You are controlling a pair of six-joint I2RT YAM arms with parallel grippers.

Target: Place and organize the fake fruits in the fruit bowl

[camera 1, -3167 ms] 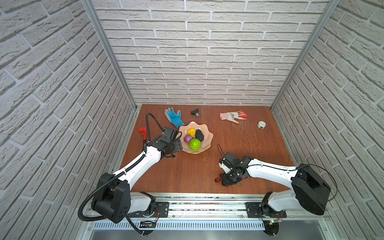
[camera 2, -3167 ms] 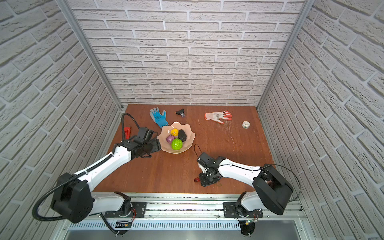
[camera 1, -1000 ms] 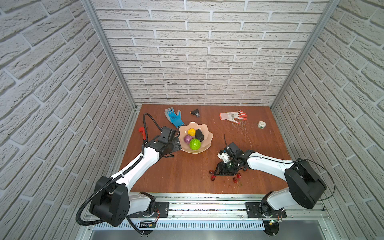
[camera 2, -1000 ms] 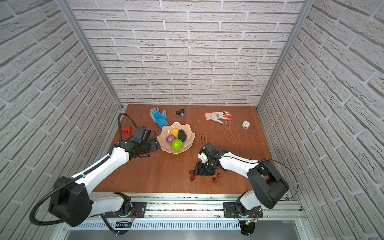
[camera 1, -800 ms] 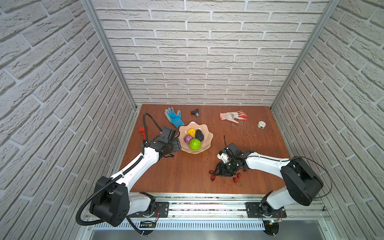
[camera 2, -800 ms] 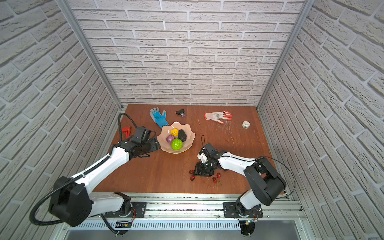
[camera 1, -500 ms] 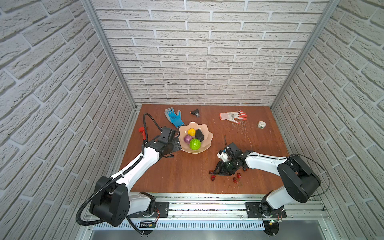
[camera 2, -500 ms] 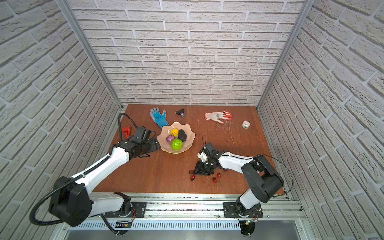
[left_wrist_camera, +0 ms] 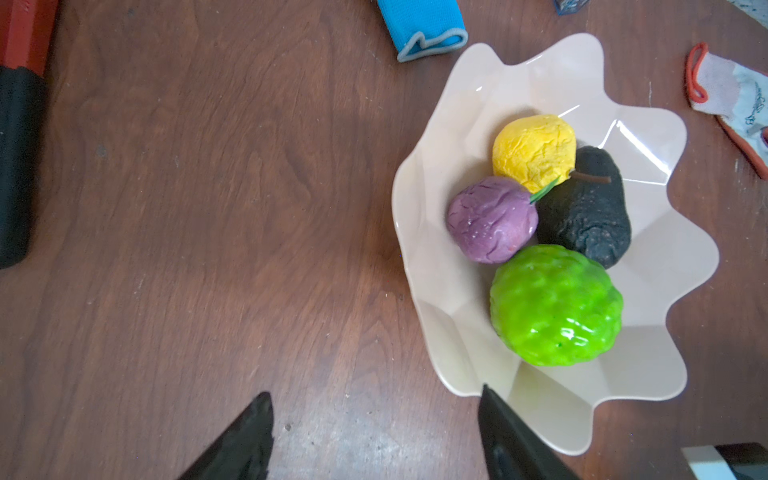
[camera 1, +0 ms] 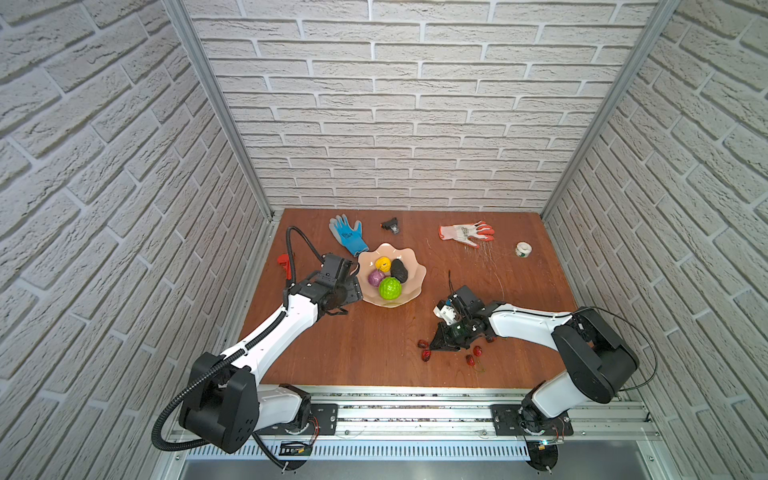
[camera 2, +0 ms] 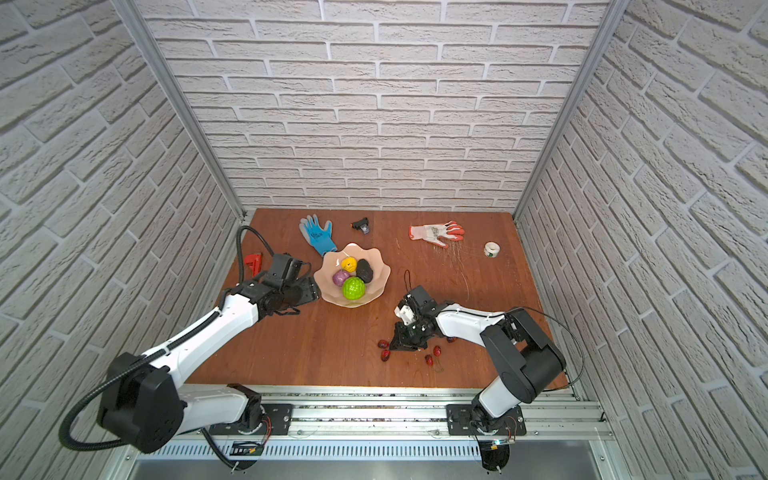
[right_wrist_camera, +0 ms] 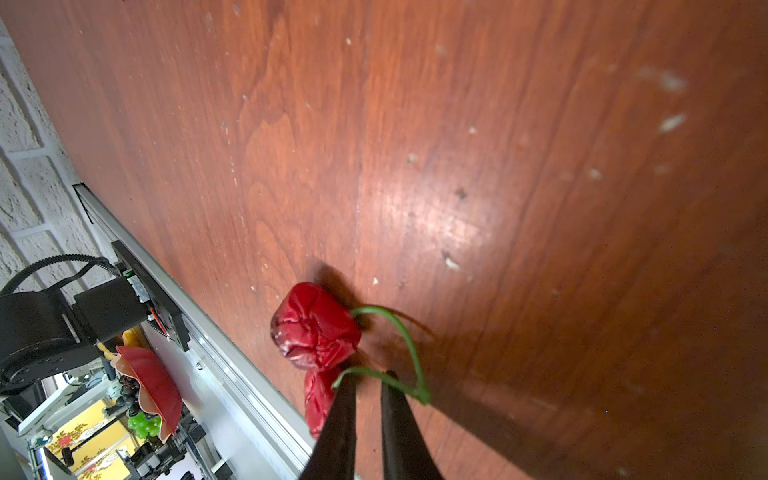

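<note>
**Four fruits bowled; cherries outstanding**

The fruit bowl holds the yellow fruit, purple fruit, green ball and avocado. By my judgement only the loose cherries on the bench remain.

The left fingers stand half-wide and empty, one tip over the bowl's near rim.

The right fingers stand narrow, and the green stem of a cherry pair crosses their tips. Whether it is clamped cannot be told. The pair lies just beyond the tips, its stems arching back toward them.

The avocado's long axis runs away from the left fingers, stalk end farthest.
</note>
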